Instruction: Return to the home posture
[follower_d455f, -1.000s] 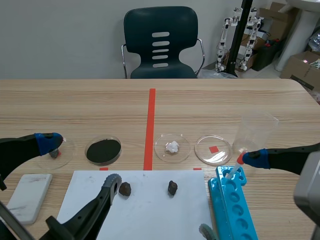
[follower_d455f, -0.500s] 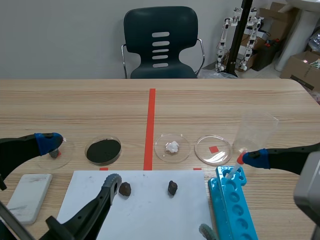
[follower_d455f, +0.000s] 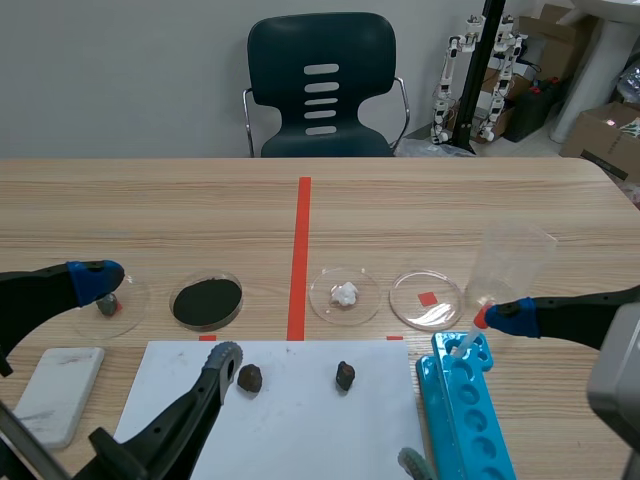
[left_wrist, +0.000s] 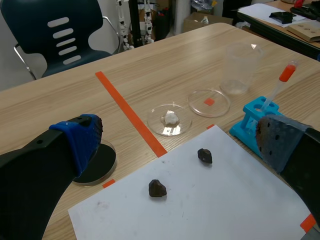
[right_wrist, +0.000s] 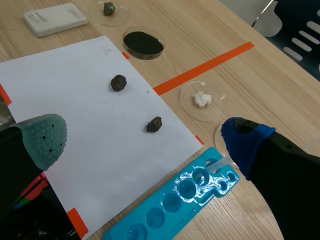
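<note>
- The left gripper (left_wrist: 177, 142) and the right gripper (right_wrist: 145, 137) both have their fingers spread wide, with nothing between them. I judge that the handling work is done and only the retreat of the arms is left.
- Both grippers hang low over the near side of the table. The left one is above the white paper sheet (follower_d455f: 300, 430), and the right one is above the blue tube rack (follower_d455f: 470, 430).
- The next move calls for pulling back without touching the pipette (left_wrist: 280, 82) that stands in the rack, the clear beaker (follower_d455f: 515, 260) or the two dark rock pieces (follower_d455f: 249, 377) on the sheet.
- The home posture itself is not shown, so I cannot tell how far the arms are from it.
- In the scene view a left finger partly covers the petri dish with a small stone (follower_d455f: 108, 303). The pipette's tip is hidden inside the rack, and most of each arm is cut off.
</note>
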